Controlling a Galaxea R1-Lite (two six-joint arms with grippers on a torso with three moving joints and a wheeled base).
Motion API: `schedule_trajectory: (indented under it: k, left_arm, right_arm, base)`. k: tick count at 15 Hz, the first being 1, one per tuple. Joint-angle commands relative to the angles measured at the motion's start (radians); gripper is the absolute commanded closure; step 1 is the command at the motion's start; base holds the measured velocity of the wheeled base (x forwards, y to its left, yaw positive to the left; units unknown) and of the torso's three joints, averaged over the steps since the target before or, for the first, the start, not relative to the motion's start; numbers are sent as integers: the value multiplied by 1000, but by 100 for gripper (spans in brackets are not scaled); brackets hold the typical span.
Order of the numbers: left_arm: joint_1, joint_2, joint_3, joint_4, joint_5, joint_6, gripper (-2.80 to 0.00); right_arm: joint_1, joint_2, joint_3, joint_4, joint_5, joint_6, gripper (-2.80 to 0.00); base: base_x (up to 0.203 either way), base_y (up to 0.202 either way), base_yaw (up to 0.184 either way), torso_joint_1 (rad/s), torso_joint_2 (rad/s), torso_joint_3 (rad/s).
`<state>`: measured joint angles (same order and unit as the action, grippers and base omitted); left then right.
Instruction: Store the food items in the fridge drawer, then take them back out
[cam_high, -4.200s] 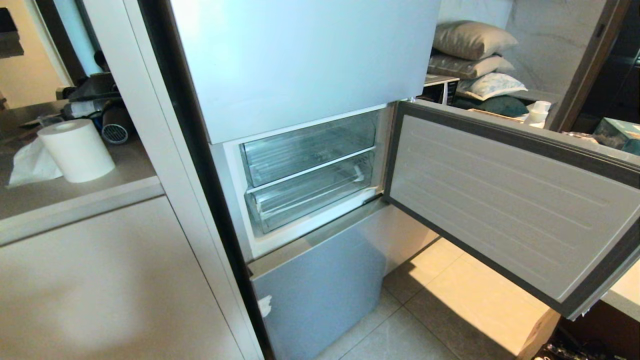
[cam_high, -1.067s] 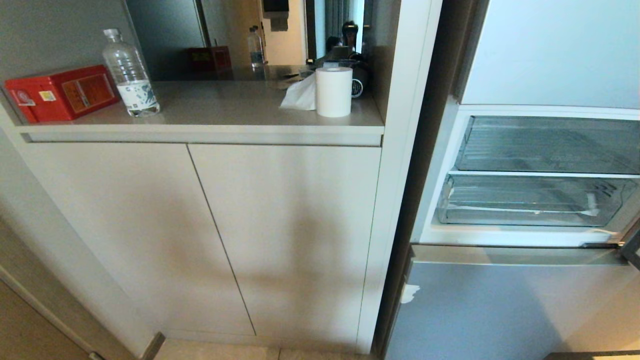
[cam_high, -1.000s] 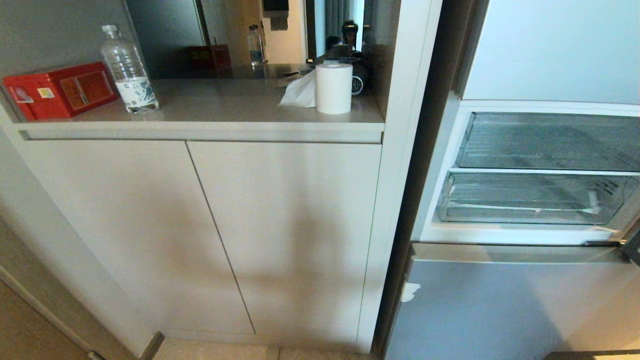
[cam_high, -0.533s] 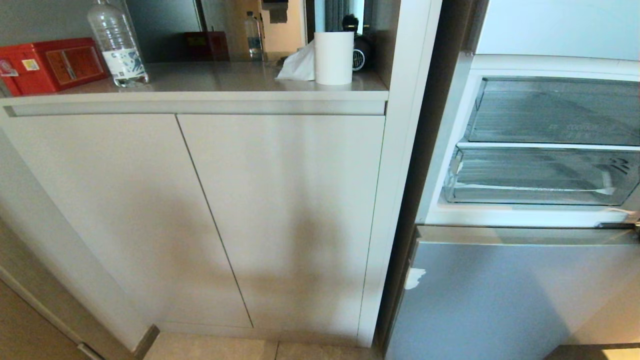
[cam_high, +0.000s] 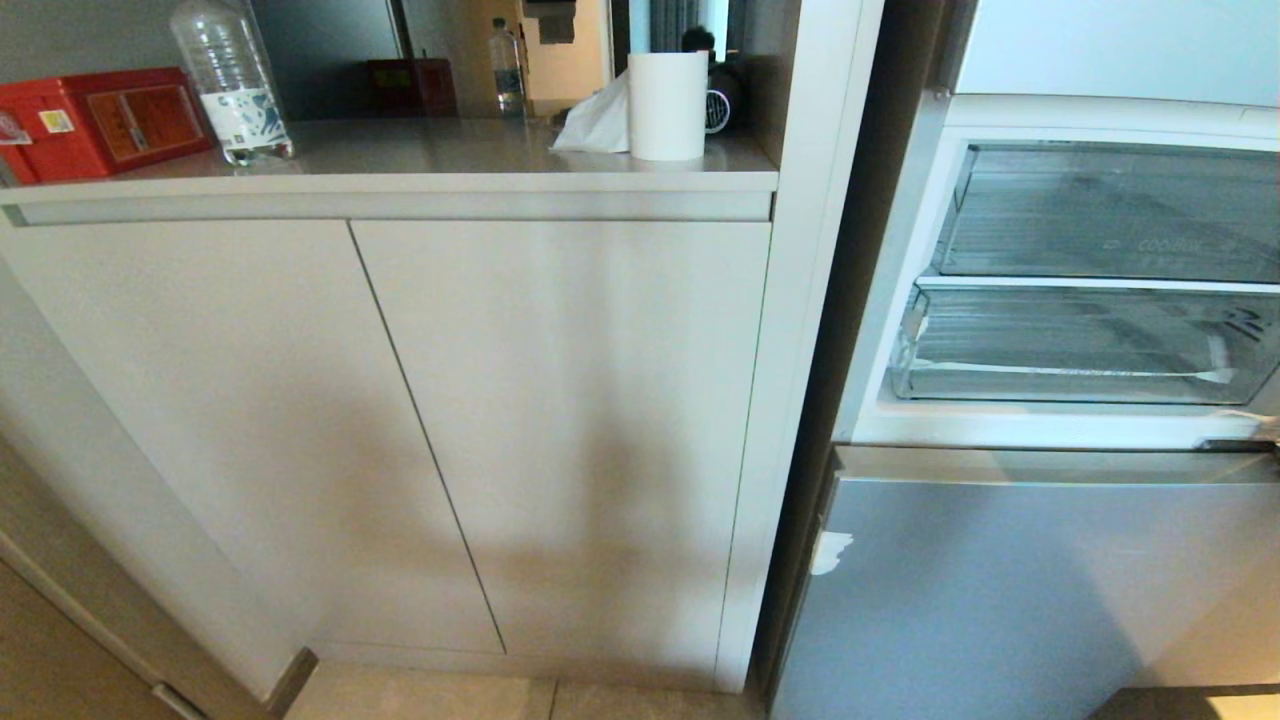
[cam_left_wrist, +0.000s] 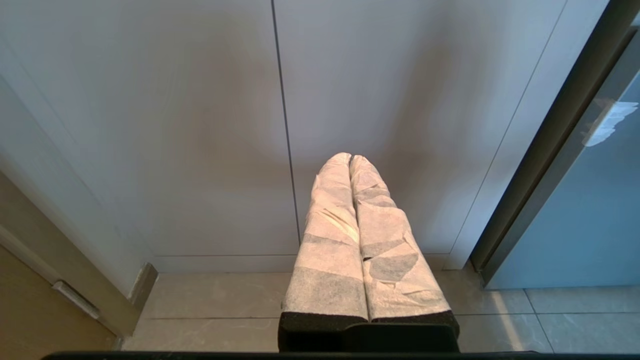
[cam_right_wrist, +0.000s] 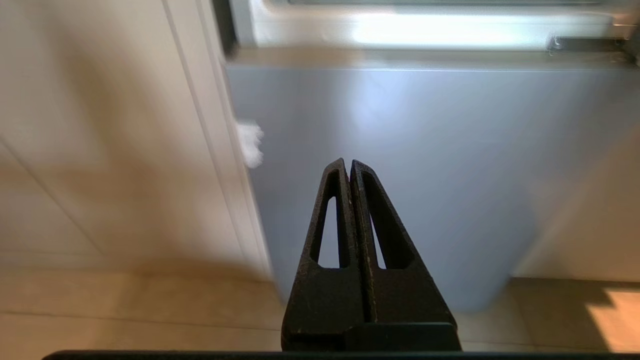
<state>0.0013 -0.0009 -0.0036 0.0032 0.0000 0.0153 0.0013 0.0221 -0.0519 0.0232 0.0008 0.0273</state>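
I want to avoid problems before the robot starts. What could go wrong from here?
No food shows in any view, so nothing may get stored. The drawers sit at the right edge of the head view, so a reach could be poorly seen. Both grippers, left and right, are shut and must open first.

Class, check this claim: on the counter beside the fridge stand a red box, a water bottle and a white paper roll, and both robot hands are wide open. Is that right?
Not quite. The red box, water bottle and white paper roll do stand on the counter, as the head view shows. But the left hand and right hand are both shut, as the wrist views show.
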Motion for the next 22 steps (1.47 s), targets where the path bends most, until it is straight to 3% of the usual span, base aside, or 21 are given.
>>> schedule_trajectory:
  k: [1, 2, 6, 14, 16, 19, 22]
  left_arm:
    - [0, 1, 1, 0, 0, 0, 0]
    - [0, 1, 1, 0, 0, 0, 0]
    - [0, 2, -1, 0, 0, 0, 0]
    - [0, 1, 1, 0, 0, 0, 0]
    - [0, 1, 1, 0, 0, 0, 0]
    - [0, 1, 1, 0, 0, 0, 0]
    - [0, 1, 1, 0, 0, 0, 0]
  right_arm:
    - [1, 160, -84, -7, 28, 45, 0]
    - [1, 251, -125, -16, 48, 74, -280]
    - [4, 656, -202, -218, 107, 124, -280]
    - [15, 1500, -246, -991, 162, 121, -280]
    - [19, 1683, -290, -1183, 149, 114, -280]
    - [25, 1891, -397, -1434, 69, 103, -280]
    - [43, 1937, -496, -1515, 35, 98, -280]
  base:
    - [0, 0, 0, 0, 0, 0]
    - [0, 0, 0, 0, 0, 0]
    - [0, 0, 0, 0, 0, 0]
    - [0, 0, 0, 0, 0, 0]
    - [0, 0, 0, 0, 0, 0]
    - [0, 0, 0, 0, 0, 0]
    - [0, 0, 0, 0, 0, 0]
